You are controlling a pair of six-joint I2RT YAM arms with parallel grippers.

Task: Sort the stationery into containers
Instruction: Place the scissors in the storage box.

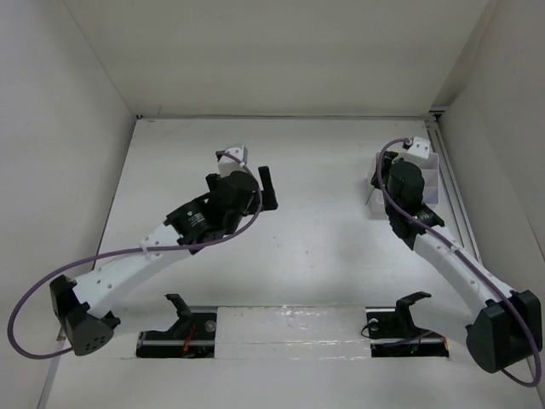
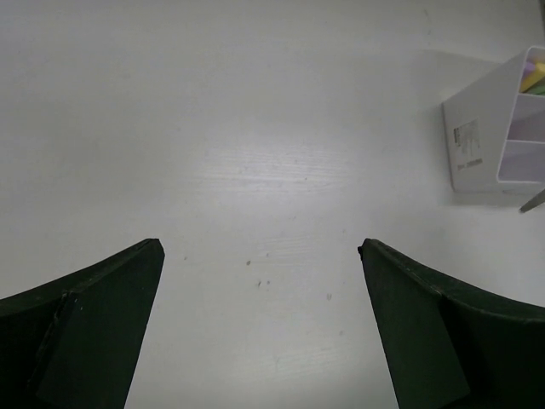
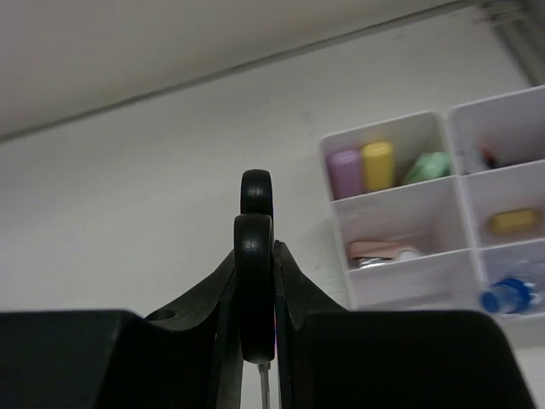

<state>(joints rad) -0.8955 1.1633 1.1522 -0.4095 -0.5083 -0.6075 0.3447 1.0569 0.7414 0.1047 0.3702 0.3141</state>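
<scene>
The black-handled scissors stand on edge between the fingers of my right gripper, which is shut on their handles; the blade points down out of view. Just to the right is the white container. It holds pink, yellow and green sticks, a peach stick, another yellow stick and a blue-capped bottle. From above, the right gripper hangs beside the container. My left gripper is open over bare table, holding nothing.
White walls enclose the table on three sides, and a rail runs along the right edge behind the container. The left arm reaches diagonally over the table's middle. Two black stands sit at the near edge.
</scene>
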